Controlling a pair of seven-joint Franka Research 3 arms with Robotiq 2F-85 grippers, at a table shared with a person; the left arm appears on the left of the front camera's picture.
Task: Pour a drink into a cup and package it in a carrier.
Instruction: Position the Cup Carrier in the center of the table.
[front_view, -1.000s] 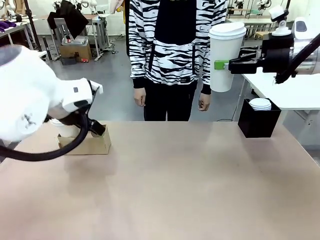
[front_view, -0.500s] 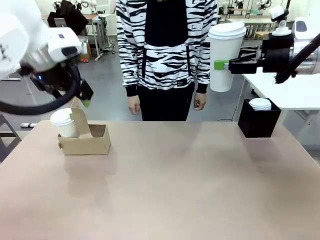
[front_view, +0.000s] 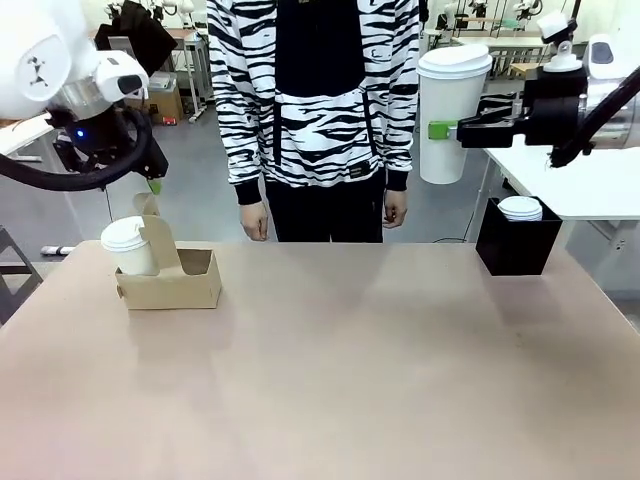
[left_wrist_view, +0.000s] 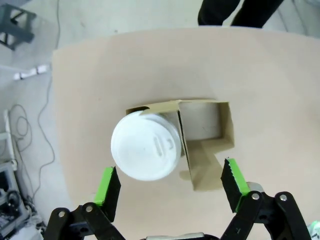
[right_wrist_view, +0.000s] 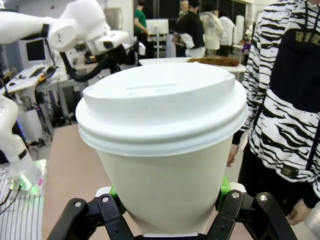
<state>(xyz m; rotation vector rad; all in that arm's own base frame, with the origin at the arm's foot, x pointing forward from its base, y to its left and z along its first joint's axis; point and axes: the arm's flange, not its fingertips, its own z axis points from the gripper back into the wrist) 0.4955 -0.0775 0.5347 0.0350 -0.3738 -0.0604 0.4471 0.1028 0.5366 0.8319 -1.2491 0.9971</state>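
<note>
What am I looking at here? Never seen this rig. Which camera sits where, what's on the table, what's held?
Two white robot arms share a table with a person standing at its far side. The front view looks across the table from the robot's side. The other two pictures come from a camera on each arm's wrist, looking along that arm's own fingers.

The left hand is open above a brown cardboard carrier. One lidded white cup sits in one of its holes, and the other hole is empty. The right hand is shut on a second lidded cup, held high off the table at the right. A black box with something white and round on top stands at the far right corner.
</note>
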